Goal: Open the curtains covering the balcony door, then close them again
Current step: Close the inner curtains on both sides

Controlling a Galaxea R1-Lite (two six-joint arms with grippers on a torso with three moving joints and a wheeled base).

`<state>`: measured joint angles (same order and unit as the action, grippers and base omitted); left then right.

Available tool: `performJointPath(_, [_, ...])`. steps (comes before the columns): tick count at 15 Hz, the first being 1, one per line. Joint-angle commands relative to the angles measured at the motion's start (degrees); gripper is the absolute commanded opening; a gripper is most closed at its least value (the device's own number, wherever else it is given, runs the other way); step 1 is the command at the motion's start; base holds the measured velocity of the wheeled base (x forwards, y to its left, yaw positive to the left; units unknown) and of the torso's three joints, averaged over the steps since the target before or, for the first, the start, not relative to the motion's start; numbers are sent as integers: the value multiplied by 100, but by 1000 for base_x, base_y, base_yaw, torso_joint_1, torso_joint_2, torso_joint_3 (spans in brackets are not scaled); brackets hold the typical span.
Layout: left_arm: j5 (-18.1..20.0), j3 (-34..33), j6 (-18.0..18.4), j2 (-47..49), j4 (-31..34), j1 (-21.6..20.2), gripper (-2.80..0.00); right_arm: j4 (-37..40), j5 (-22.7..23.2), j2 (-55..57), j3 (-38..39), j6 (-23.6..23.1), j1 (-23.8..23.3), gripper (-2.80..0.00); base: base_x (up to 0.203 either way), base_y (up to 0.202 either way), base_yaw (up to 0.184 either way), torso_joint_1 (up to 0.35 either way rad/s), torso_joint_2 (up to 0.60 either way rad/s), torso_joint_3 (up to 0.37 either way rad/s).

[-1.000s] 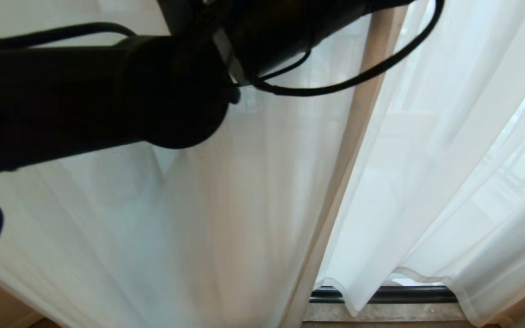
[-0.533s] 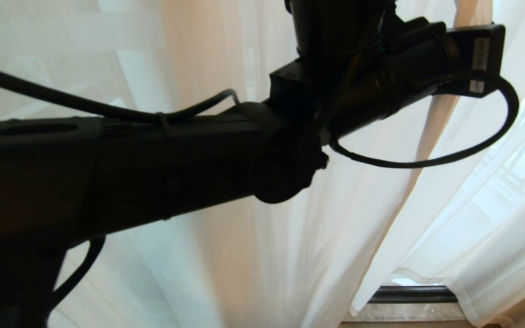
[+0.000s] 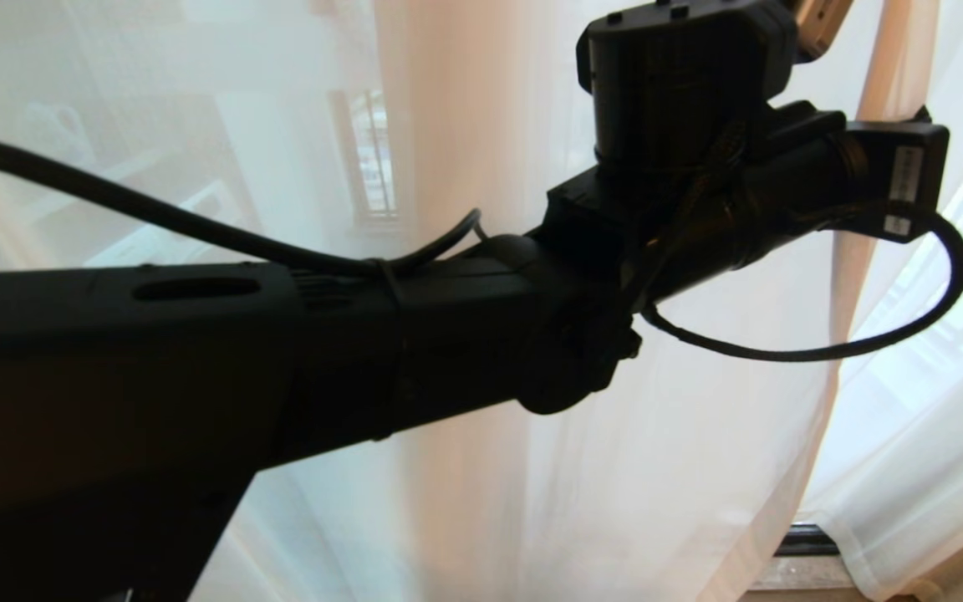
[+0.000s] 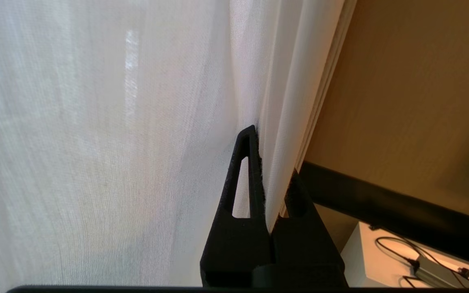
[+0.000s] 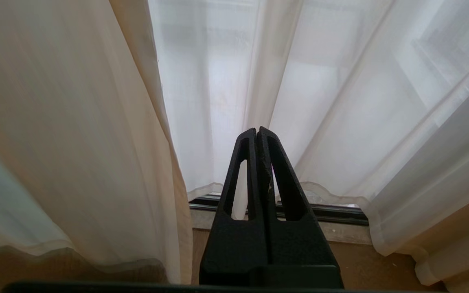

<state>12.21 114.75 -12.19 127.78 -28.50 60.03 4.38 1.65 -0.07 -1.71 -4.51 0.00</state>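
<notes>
Curtains (image 3: 465, 468): sheer white panels hang across nearly the whole head view, falling in soft vertical folds. Left arm (image 3: 364, 334) reaches across from the left edge, dark against the fabric, wrist raised toward the upper right; a black cable (image 3: 908, 326) loops below it. Left hand visible at the upper right, at the end of the arm. A short strip of dark door track (image 3: 807, 539) shows at the floor, lower right, between the two panels' hems.

Left wrist view: left hand (image 4: 265, 162) clenched on the curtain's edge. Fabric edge (image 4: 275, 142) runs between the two fingers; one finger lies on the near side of the cloth, the other is mostly covered by it. Rest of that panel spreads away to one side. Tan wall (image 4: 413, 101) and a dark band beyond the edge.

Right wrist view: right hand (image 5: 257, 134) clenched on nothing, fingers pressed together, clear of the fabric. Curtains hang ahead of it, wavy hems just above the door track (image 5: 340, 213) and floor.
</notes>
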Motion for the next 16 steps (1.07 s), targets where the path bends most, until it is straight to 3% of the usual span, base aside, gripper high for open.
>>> performJointPath(1, [1,-5,6,-4,-3,0,-280,2,-6,7,-5,-6,0,-280,0,0,0,0,0,0])
performJointPath(3, [-115,-5,14,-25,-178,0,-280,2,2,7,-5,-6,0,-280,0,0,0,0,0,0])
performJointPath(8, [-850,-23,208,-70,-628,-35,-280,2,2,7,4,-6,0,-280,0,0,0,0,0,0])
performJointPath(16, [-957,-75,309,-376,-610,-351,-280,2,0,7,-4,-6,0,-280,0,0,0,0,0,0])
